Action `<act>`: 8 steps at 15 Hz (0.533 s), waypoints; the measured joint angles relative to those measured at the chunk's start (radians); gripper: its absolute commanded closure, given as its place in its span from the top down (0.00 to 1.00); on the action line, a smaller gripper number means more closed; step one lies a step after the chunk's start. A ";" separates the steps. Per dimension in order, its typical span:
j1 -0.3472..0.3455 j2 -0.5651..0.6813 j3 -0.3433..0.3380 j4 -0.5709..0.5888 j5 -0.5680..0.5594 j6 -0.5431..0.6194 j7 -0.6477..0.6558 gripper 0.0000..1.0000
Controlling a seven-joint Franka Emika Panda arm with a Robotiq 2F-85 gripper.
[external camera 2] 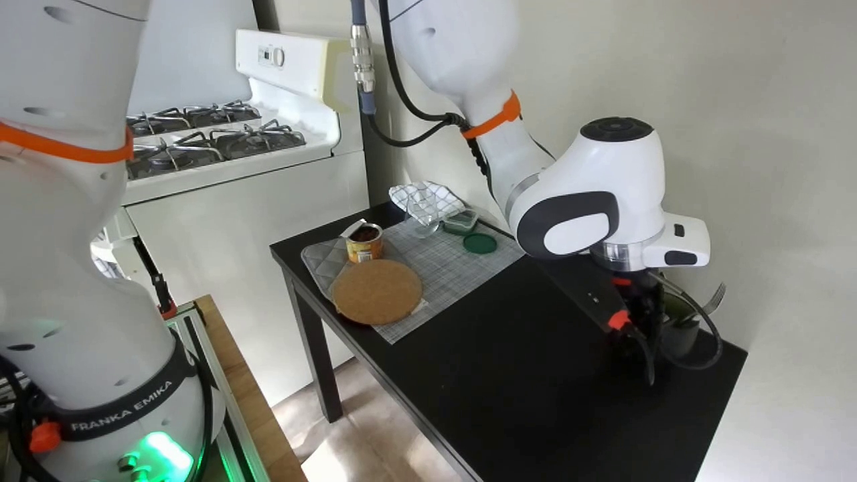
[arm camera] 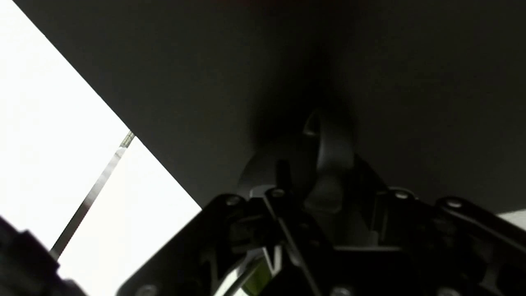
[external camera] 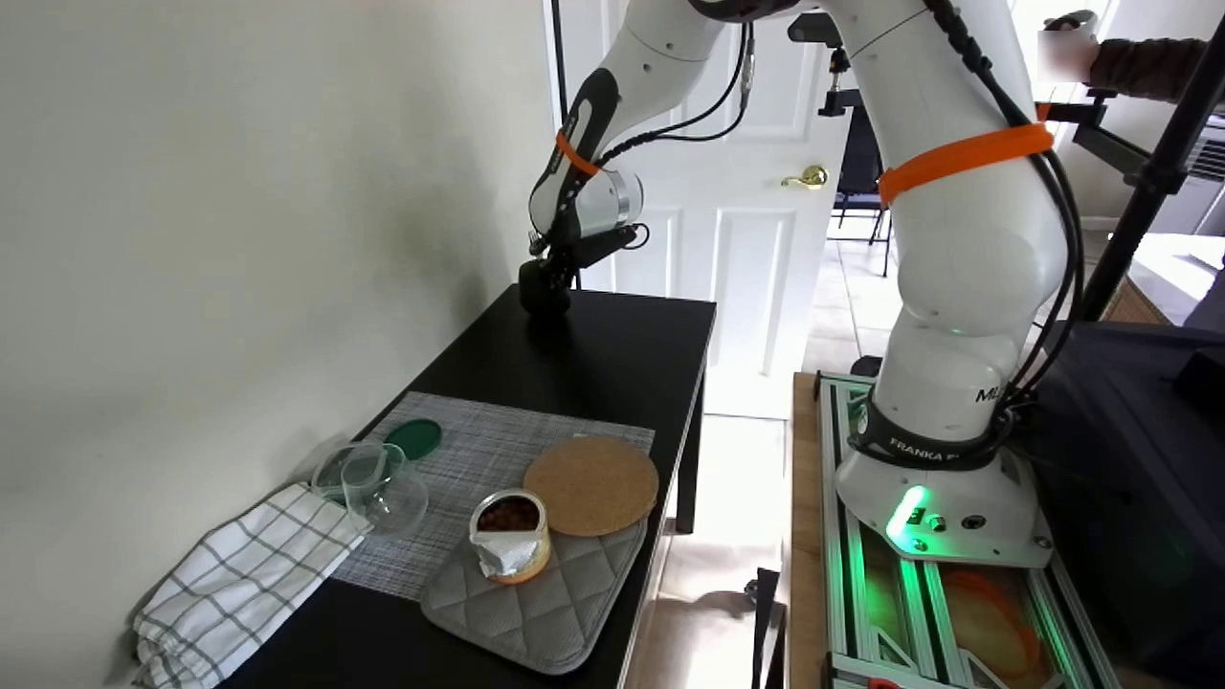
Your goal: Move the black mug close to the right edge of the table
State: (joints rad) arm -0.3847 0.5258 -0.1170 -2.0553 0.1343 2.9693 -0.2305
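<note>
Black mug (arm camera: 302, 160): lay directly at the jaws, handle (arm camera: 336, 152) between the tips, body to the handle's left in the wrist view. Jaws, over the table's (external camera 2: 482, 388) far right part; spread, not pinching; whether mug resting or lifted was too dark to tell.

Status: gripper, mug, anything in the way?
Gripper straddling handle of mug, jaws opening. Mug near table edge, lifted or resting unclear. Container and fork look close to gripper in an exterior view, might obstruct.
</note>
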 measured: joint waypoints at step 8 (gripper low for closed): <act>0.002 -0.137 0.094 -0.056 0.003 -0.131 -0.037 1.00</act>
State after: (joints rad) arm -0.3831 0.3889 -0.0230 -2.1109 0.1371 2.8383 -0.2677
